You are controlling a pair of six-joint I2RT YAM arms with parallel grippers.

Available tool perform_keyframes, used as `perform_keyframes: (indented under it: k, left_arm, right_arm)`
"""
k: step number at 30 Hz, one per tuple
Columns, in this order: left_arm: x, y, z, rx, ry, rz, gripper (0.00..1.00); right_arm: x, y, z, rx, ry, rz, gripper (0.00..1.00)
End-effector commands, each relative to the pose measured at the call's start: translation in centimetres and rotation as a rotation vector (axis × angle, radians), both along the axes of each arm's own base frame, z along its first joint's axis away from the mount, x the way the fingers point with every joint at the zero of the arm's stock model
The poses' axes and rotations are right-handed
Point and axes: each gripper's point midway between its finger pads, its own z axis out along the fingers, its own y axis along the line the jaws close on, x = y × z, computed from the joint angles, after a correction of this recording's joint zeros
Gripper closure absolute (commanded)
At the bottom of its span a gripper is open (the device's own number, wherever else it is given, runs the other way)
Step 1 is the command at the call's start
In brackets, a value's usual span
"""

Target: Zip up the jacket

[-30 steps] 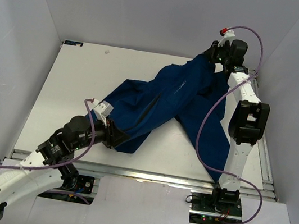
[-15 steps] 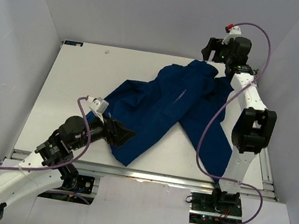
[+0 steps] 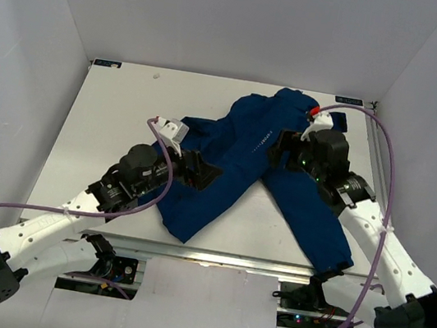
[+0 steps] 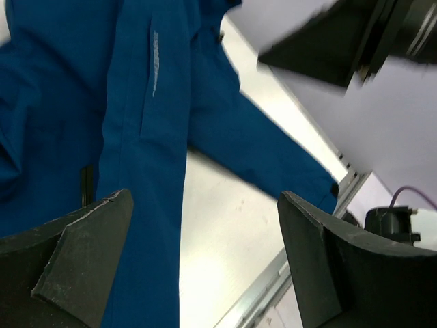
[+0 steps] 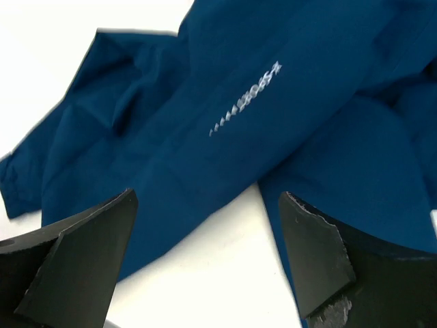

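While the white table [image 3: 98, 137] carries it, the blue jacket [image 3: 239, 163] lies rumpled from the far right corner toward the near edge. The left gripper [image 3: 201, 171] and right gripper [image 3: 281, 151] hover over it, jaws wide, holding nothing. Its front zipper cannot be made out, so spreading the front flat first seems wise.
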Motion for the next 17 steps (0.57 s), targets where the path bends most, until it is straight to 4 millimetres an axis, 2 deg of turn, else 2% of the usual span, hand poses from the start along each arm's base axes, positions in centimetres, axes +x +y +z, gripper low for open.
perform_keyframes:
  k: [1,3,6,10,17]
  left_arm:
    - [-0.6,1.3,3.3,-0.084,-0.135,0.026,0.02]
    - [-0.5,1.9,3.2,-0.100,-0.159,0.053,0.02]
    - [-0.6,2.3,2.6,-0.096,-0.162,0.070,0.02]
    - [-1.1,1.7,2.4,-0.099,-0.161,0.025,0.02]
    - [-1.8,0.8,2.4,-0.101,-0.164,-0.037,0.02]
  right_arm:
    - [-3.7,-0.5,0.3,-0.002,-0.060,0.005,0.10]
    - [-5.1,-1.0,-0.7,0.000,-0.065,0.011,0.10]
    - [-6.6,-2.7,0.3,0.034,-0.138,-0.023,0.10]
    - [-7.8,-4.4,1.4,0.056,-0.223,-0.059,0.10]
    - [-8.6,-5.1,3.4,0.088,-0.298,-0.061,0.10]
